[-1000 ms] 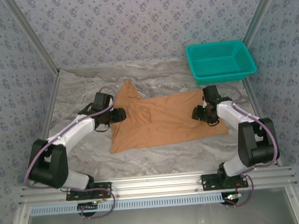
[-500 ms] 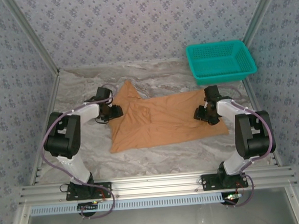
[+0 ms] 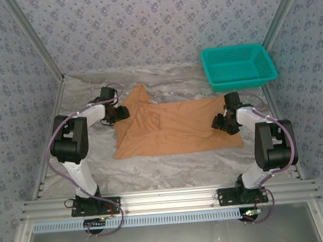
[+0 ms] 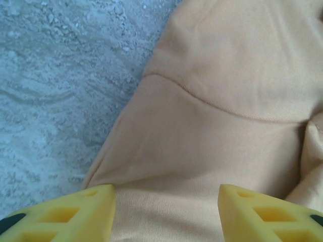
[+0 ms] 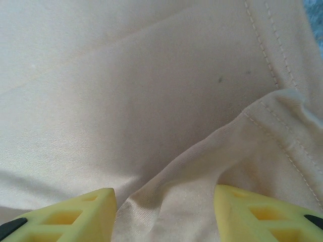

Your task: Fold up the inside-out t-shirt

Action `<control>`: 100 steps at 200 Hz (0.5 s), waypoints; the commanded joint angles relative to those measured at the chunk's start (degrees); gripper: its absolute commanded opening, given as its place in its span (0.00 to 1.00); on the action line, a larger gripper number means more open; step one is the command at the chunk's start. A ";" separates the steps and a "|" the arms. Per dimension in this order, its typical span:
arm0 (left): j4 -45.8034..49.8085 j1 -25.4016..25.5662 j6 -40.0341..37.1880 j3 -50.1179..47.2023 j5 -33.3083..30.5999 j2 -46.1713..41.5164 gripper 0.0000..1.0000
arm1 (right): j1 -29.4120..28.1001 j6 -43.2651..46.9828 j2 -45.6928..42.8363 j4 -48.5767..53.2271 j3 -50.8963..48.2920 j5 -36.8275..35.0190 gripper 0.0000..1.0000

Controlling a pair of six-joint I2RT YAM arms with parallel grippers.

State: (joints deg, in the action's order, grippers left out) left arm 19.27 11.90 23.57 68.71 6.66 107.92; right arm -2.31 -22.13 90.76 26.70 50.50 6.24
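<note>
The desk (image 3: 170, 170) has a grey marbled surface. Three walls (image 3: 144, 28) with pale blue-grey flowered wallpaper close it at the far edge and both sides. Metal posts (image 3: 35, 38) stand at the far corners, and an aluminium rail (image 3: 167, 199) runs along the near edge. The light is even.

The left arm (image 3: 74, 143), at 8 o'clock in the top view, and the right arm (image 3: 274, 146), at 4 o'clock, have round black joint housings and smooth white link covers. A thin purple-grey cable (image 3: 49, 161) runs along each arm. The flat black base plates (image 3: 95, 205) carry small screws. The wedge-shaped yellow plastic fingers (image 4: 65, 217) have rectangular hollows and a black patch at the outer lower corner.
</note>
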 commanded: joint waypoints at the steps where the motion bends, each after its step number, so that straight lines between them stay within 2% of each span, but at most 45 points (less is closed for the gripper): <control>1: 0.50 0.77 0.27 -3.12 0.92 -8.86 0.57 | 0.49 1.21 -3.82 -0.10 -0.95 -0.09 0.56; 17: -1.12 2.58 1.82 -6.85 1.69 -13.33 0.58 | 0.49 1.26 -3.13 -1.61 -1.28 1.36 0.56; 58: -7.37 10.54 5.87 -16.25 8.69 -18.62 0.58 | 0.21 1.30 -0.29 -5.47 0.03 3.36 0.55; 82: -12.14 13.33 7.10 -18.29 12.04 -17.00 0.58 | 0.29 0.82 1.14 -6.24 0.45 3.06 0.55; 100: -12.49 14.07 6.95 -17.53 11.41 -14.06 0.57 | 0.81 0.26 2.64 -5.19 1.05 1.91 0.55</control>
State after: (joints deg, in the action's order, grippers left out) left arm 11.03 25.54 29.08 50.94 15.81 91.02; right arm -2.20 -21.56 91.11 21.15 50.41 8.62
